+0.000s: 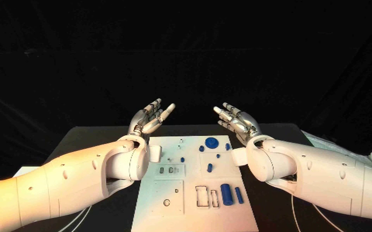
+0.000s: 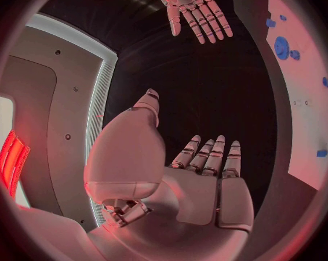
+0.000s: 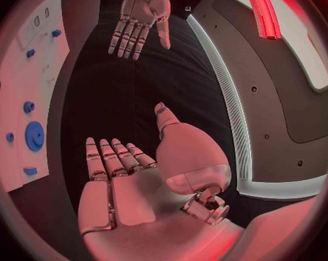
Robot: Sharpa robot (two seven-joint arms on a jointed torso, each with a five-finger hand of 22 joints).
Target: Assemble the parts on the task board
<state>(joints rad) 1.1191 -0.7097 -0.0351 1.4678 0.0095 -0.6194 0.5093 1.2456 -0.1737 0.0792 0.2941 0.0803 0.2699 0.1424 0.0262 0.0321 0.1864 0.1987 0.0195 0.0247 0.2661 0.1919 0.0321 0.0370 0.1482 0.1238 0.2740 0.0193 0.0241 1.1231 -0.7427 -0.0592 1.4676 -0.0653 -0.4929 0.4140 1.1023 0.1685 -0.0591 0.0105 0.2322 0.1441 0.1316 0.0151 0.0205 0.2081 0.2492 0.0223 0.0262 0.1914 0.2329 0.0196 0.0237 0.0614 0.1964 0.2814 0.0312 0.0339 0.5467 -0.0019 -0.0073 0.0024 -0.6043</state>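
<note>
1. Above the far end of the table [image 1: 93, 135], in the head view, the left hand [image 1: 151, 115] and right hand [image 1: 236, 118] hover with fingers spread, grasping nothing. The task board [image 1: 194, 210] lies between and nearer the robot; its blue cylinder [image 1: 226, 194] lies lengthwise toward the robot, nearer the right arm.
2. From the left wrist, the left hand [image 2: 207, 174] is released; the board [image 2: 309, 98] sits off to its side.
3. From the right wrist, the right hand [image 3: 117, 168] is likewise empty, with the blue gear [image 3: 35, 136] beside it.
</note>
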